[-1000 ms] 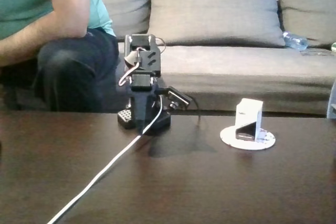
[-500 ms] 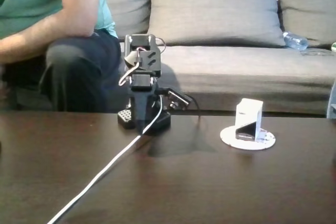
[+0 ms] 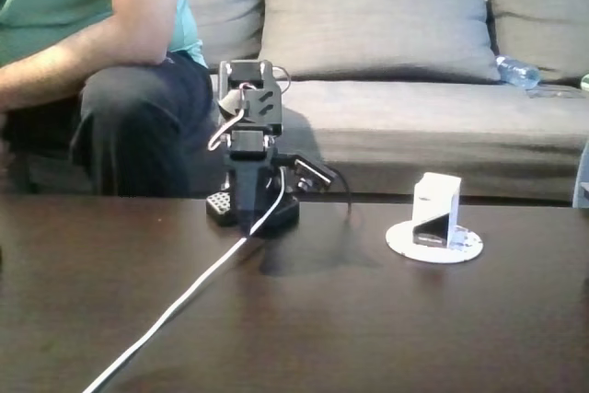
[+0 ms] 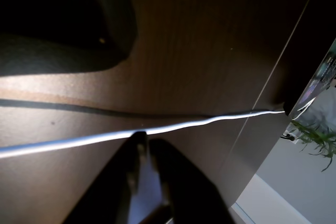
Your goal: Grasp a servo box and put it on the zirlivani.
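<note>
The servo box (image 3: 435, 210), a small white box with a dark side panel, stands upright on the zirlivani (image 3: 467, 244), a flat white round disc on the dark table, right of centre in the fixed view. The black arm (image 3: 250, 135) is folded up over its base, well to the left of the box and apart from it. In the wrist view my gripper (image 4: 142, 139) enters from the bottom edge, its dark jaws together at the tips and holding nothing. It hovers just over the table beside a white cable (image 4: 173, 126).
The white cable (image 3: 184, 296) runs from the arm's base to the table's front left edge. A seated person (image 3: 101, 71) is behind the table at the left. A grey sofa (image 3: 405, 117) with a plastic bottle (image 3: 517, 72) fills the back.
The person at the left has shifted their arm and leg slightly. The arm, the box and the disc have not moved.
</note>
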